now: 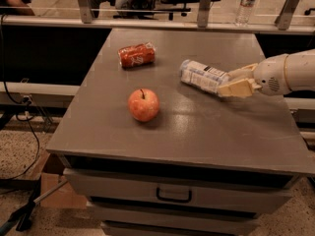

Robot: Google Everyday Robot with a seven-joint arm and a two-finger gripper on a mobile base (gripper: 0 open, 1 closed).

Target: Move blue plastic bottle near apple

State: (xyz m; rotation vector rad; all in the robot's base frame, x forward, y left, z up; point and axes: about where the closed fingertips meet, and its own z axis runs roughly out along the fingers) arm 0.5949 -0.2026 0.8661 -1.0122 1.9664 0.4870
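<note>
While the hand (227,82) clamps one end, the blue plastic bottle (201,75) lies flat near the apple (143,104).

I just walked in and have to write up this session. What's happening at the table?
The robot's gripper, reaching in from the right, holds the blue plastic bottle by one end; the bottle lies on its side on the grey table. The apple sits apart from it, toward the front left, so the bottle is not yet beside it. A crushed red can lies behind the apple, untouched.
</note>
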